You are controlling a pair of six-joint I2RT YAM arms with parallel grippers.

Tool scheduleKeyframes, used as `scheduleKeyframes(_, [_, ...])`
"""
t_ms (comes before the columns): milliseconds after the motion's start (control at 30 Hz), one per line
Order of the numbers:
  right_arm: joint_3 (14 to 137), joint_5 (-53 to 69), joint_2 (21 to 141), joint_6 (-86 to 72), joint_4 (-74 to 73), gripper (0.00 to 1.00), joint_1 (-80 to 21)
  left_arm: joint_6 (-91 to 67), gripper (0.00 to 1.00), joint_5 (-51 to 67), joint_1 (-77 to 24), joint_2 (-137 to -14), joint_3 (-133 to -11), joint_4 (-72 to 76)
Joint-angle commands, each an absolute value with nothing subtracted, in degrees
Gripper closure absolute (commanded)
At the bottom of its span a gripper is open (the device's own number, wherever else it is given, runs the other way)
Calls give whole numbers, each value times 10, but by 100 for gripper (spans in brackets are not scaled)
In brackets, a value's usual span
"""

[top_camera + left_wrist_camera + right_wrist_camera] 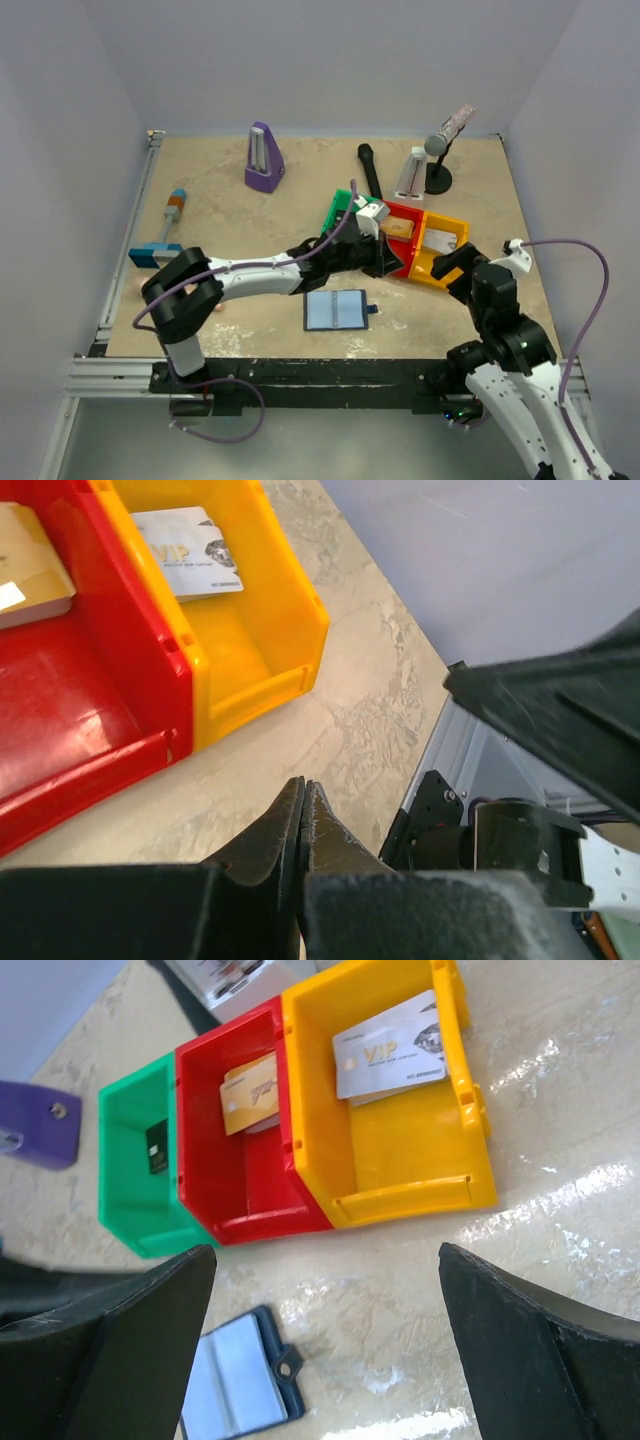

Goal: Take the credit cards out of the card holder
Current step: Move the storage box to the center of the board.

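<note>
The holder [335, 311] lies unfolded on the counter [220, 215]. The left tool [303, 788] is closed, empty; the right tool [325, 1260] spread wide.

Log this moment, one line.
card holder open flat | silver card: yellow bin | gold card: red bin | dark card: green bin | left gripper shut | right gripper open

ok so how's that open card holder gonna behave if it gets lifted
The card holder lies open and flat on the table, so it would probably be hard to get under; a push would likely slide it on that glossy surface. Held by one half, the other probably flops at the fold. Its snap tab might give some grip.
</note>
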State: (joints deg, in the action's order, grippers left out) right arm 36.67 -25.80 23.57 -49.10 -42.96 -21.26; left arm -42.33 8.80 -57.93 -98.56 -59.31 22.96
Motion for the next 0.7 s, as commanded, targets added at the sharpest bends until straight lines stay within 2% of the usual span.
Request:
scheduleKeyframes(0, [366, -165, 156, -434, -473, 1, -213, -382, 100, 96, -592, -1053, -700, 194])
scheduleKeyframes(233, [390, -121, 108, -427, -510, 1, -220, -330, 100, 90, -615, -1169, -880, 113])
scheduleKeyframes(667, [390, -96, 78, -435, -496, 1, -243, -248, 100, 38, -616, -1330, -1100, -101])
